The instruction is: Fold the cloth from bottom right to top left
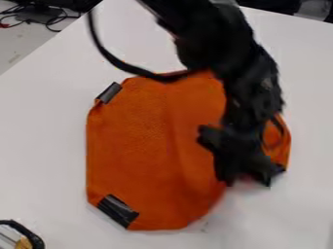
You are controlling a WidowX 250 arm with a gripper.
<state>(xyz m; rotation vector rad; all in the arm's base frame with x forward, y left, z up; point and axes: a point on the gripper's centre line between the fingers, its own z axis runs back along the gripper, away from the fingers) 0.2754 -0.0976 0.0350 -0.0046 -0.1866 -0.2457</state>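
Black-rimmed object, bottom-left corner | cables, top left | orange cloth, mid-table, dark patches at upper-left and lower-left corners | gripper, by cloth's lower-right edge, open, tips apart; contact with cloth can't be told | cloth's right corner, past gripper.

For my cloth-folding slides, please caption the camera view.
A black gripper at the lower right of an orange cloth with dark patches on its left side, on a white table.
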